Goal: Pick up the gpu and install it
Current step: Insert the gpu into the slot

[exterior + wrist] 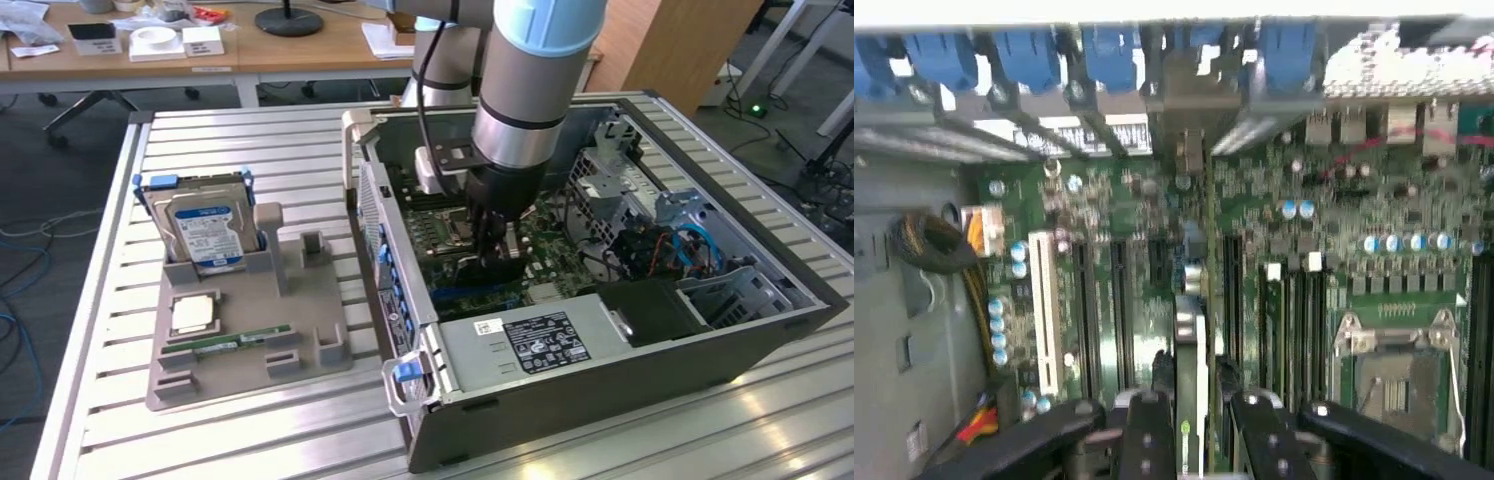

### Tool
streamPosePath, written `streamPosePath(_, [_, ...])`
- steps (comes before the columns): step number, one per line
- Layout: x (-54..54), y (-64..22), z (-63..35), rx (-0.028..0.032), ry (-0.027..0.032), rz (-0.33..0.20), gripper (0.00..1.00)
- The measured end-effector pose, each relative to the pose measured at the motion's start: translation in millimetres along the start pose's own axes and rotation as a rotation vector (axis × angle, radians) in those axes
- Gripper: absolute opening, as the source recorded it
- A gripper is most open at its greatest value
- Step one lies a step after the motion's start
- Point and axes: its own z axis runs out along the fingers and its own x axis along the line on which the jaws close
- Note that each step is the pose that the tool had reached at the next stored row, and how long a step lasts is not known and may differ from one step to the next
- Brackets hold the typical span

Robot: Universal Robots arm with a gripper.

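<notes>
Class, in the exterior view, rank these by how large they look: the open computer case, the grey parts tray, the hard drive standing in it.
1. Computer case, clearly largest.
2. Grey parts tray.
3. Hard drive, smallest.

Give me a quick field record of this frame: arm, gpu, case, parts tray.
arm: reaching down into the open computer case
gripper: low over the motherboard, fingers closed on the gpu
gpu: held edge-on between the fingers, standing over the expansion slots; whether it is seated cannot be told
parts tray: on the exterior view's left, holding the hard drive upright, a cpu and a memory stick
</notes>
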Motion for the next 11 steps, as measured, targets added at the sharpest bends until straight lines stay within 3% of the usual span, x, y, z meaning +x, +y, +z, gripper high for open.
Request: streamPosePath(11, [0.1,0.2,1.3,0.0005,-0.0011,0.000,0.26])
